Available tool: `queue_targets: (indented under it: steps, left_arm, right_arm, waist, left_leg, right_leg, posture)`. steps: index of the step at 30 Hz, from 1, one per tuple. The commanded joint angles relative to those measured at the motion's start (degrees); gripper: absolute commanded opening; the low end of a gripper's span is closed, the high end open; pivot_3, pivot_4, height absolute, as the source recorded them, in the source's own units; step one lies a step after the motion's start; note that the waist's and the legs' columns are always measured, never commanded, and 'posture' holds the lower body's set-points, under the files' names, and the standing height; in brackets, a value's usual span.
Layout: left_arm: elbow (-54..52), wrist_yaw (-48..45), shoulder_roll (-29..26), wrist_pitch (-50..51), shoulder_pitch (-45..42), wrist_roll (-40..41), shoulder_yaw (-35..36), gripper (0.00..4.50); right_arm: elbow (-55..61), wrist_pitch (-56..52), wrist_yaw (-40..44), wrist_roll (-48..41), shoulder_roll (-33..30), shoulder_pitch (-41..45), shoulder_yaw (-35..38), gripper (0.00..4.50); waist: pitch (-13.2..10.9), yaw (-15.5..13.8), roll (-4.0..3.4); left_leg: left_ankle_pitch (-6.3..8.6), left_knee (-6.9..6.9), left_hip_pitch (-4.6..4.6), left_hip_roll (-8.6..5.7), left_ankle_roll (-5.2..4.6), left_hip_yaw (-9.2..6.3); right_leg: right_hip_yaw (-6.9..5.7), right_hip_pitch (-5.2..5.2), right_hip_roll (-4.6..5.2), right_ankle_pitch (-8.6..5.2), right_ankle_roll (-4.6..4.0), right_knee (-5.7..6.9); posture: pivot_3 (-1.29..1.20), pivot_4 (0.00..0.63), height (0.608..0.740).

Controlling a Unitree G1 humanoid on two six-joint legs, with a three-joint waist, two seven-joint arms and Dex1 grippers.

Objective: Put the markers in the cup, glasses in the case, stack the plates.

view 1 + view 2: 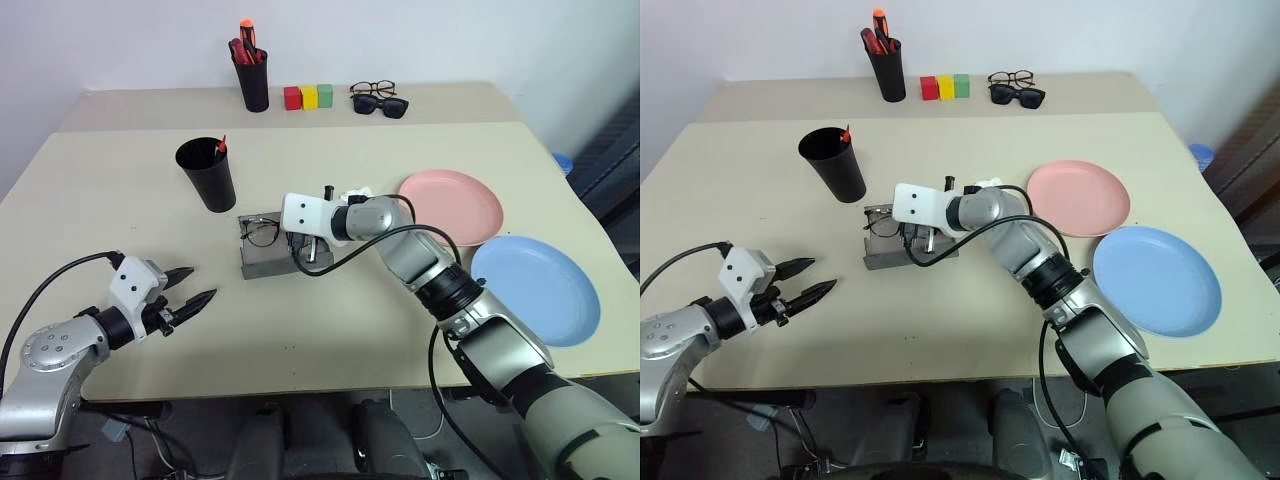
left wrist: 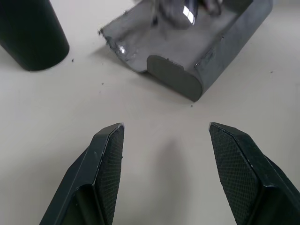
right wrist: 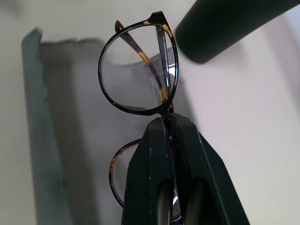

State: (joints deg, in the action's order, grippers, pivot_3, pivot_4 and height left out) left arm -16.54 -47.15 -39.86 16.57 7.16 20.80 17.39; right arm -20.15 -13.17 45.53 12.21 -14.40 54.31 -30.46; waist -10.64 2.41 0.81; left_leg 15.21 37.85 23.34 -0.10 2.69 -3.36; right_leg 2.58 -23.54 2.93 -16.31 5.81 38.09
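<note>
Holding the glasses [image 3: 138, 77] pinched at the bridge in our right gripper [image 3: 168, 123] over the open grey case [image 1: 268, 258]; our left gripper [image 1: 192, 288] waits spread, near-left

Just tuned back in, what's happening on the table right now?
The right gripper is shut on the glasses, pinching them at the bridge and holding them over the open grey case. The left gripper hangs open a little way off, above bare table. A red-tipped marker already stands in the black cup. The pink plate and blue plate lie side by side, not yet stacked.
</note>
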Motion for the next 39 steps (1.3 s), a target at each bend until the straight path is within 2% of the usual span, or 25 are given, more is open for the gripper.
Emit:
queue_targets:
  steps: [1,6,10,11,13,14,16,17,20,23,25,27,31,34,39]
  left_arm:
    - [-1.8,0.2,-0.3,-1.3,0.7,0.9,2.2,2.93]
    - [-0.5,-0.3,-1.0,-1.6,-0.6,0.7,1.8,2.93]
    - [-0.1,0.0,-1.0,-1.1,-3.3,0.2,-0.1,2.93]
    - [-0.2,0.1,-0.9,-0.9,-3.7,0.2,-0.4,2.93]
    - [-0.6,0.5,-0.8,-0.2,-5.5,0.4,-1.2,2.93]
    - [-0.6,0.7,-0.8,0.5,-6.9,0.9,-1.4,2.93]
    - [-0.2,1.3,-0.6,5.6,-10.5,3.9,-1.6,2.93]
    - [0.4,1.7,-0.5,8.2,-13.2,5.2,-2.1,2.68]
    - [2.9,4.8,0.5,17.2,-22.2,6.9,-5.1,1.71]
    - [7.8,9.6,2.6,20.2,-32.8,1.2,-11.9,0.23]
    - [11.4,12.5,3.7,21.8,-37.9,-2.2,-14.9,0.23]
    - [17.7,15.3,7.3,23.0,-44.6,-3.7,-16.8,0.23]
    - [29.4,18.5,13.1,30.7,-54.7,-2.9,-16.3,0.23]
    - [38.6,17.0,13.8,37.7,-60.7,-5.8,-21.3,0.23]
    - [49.0,15.5,15.8,36.3,-65.9,-7.0,-21.4,0.23]
  right_arm:
    - [5.0,-2.6,1.5,0.4,-0.6,-1.7,0.7,0.07]
    - [12.4,-8.5,4.3,0.8,-2.4,-4.5,1.0,0.07]
    - [13.4,-10.7,4.0,1.0,-2.3,-4.7,1.1,0.07]
    - [13.3,-10.8,3.7,1.1,-2.2,-4.6,1.1,0.65]
    - [13.3,-10.8,3.6,1.2,-2.2,-4.4,1.3,1.39]
    - [13.5,-10.8,3.0,1.3,-2.1,-4.2,1.8,1.91]
    - [14.2,-11.0,1.7,1.3,-2.1,-3.7,3.1,2.85]
    - [14.8,-10.8,1.4,1.0,-2.4,-3.6,3.8,3.32]
    - [17.2,-11.0,1.1,0.1,-3.6,-4.0,6.2,3.32]
    - [20.9,-12.4,1.7,-1.2,-5.4,-5.7,8.4,3.32]
    - [22.6,-13.7,1.8,-1.6,-6.2,-6.7,9.1,3.32]
    - [26.6,-13.5,2.3,-2.0,-8.1,-9.7,9.7,3.32]
    - [35.6,-12.6,3.3,-3.8,-11.4,-16.4,11.4,3.32]
    - [41.0,-11.8,2.9,-5.5,-13.6,-21.8,13.7,3.32]
    - [47.5,-14.9,2.5,-10.0,-16.0,-29.1,19.2,3.32]
  waist:
    - [0.0,0.0,0.00]
    - [0.0,0.0,0.00]
    - [0.0,0.0,0.00]
    - [0.0,0.0,0.00]
    - [0.0,0.0,0.00]
    - [0.0,0.0,0.00]
    - [0.0,-0.1,0.00]
    - [0.0,-0.1,0.00]
    - [0.0,-0.4,0.00]
    - [0.0,-0.6,0.01]
    - [0.0,-0.5,0.04]
    - [0.0,-0.6,0.04]
    - [0.0,-0.4,0.06]
    - [0.0,0.0,0.06]
    - [0.0,0.1,0.06]
  left_leg:
    - [0.00,-0.02,0.00,0.00,0.00,0.00]
    - [0.00,-0.04,0.00,0.00,0.00,0.00]
    - [0.00,-0.04,-0.01,-0.04,0.00,0.00]
    - [0.00,-0.04,-0.01,-0.04,0.00,0.00]
    - [0.00,-0.05,-0.01,-0.05,0.00,0.01]
    - [0.00,-0.06,-0.01,-0.06,0.00,0.02]
    - [0.00,-0.06,-0.01,-0.06,0.01,0.00]
    - [0.00,-0.06,0.00,-0.07,0.01,-0.01]
    - [-0.01,-0.04,0.02,-0.10,0.02,-0.06]
    - [-0.01,0.01,0.02,-0.15,0.02,-0.07]
    - [-0.01,0.05,0.04,-0.17,0.02,-0.05]
    - [-0.01,0.05,0.03,-0.17,0.02,-0.04]
    - [-0.01,0.05,0.09,-0.16,0.01,-0.04]
    - [-0.01,0.06,0.10,-0.16,0.01,-0.05]
    - [-0.01,0.06,0.07,-0.14,0.01,-0.05]
  right_leg:
    - [0.00,0.00,-0.01,0.00,0.00,0.00]
    - [0.00,-0.01,-0.01,0.00,0.00,0.00]
    - [-0.01,-0.01,-0.06,0.00,0.00,0.01]
    - [-0.01,-0.01,-0.06,0.00,-0.01,0.01]
    - [0.00,-0.01,-0.05,0.00,0.00,0.00]
    - [0.00,-0.02,-0.04,0.00,0.00,0.00]
    - [-0.01,-0.02,-0.05,0.00,0.00,0.00]
    - [-0.01,-0.01,-0.05,0.00,0.00,0.01]
    - [-0.04,-0.01,-0.06,0.01,0.01,0.02]
    - [-0.04,0.02,-0.07,0.01,0.02,0.05]
    - [-0.04,0.02,-0.10,0.01,0.02,0.03]
    - [-0.02,0.01,-0.13,0.01,0.02,0.03]
    - [-0.01,-0.03,-0.17,0.01,0.02,0.04]
    - [-0.01,-0.03,-0.19,0.01,0.03,0.03]
    - [0.02,-0.03,-0.23,0.00,0.03,0.04]
  posture:
    - [0.00,0.150,0.740]
    - [0.00,0.150,0.740]
    - [0.00,0.150,0.740]
    - [0.00,0.150,0.740]
    - [0.00,0.150,0.740]
    - [0.00,0.150,0.740]
    - [0.00,0.150,0.740]
    - [0.00,0.150,0.740]
    - [0.00,0.150,0.740]
    - [0.00,0.150,0.740]
    - [0.00,0.150,0.740]
    - [0.00,0.150,0.740]
    - [0.00,0.150,0.740]
    - [0.00,0.150,0.740]
    - [0.00,0.150,0.740]
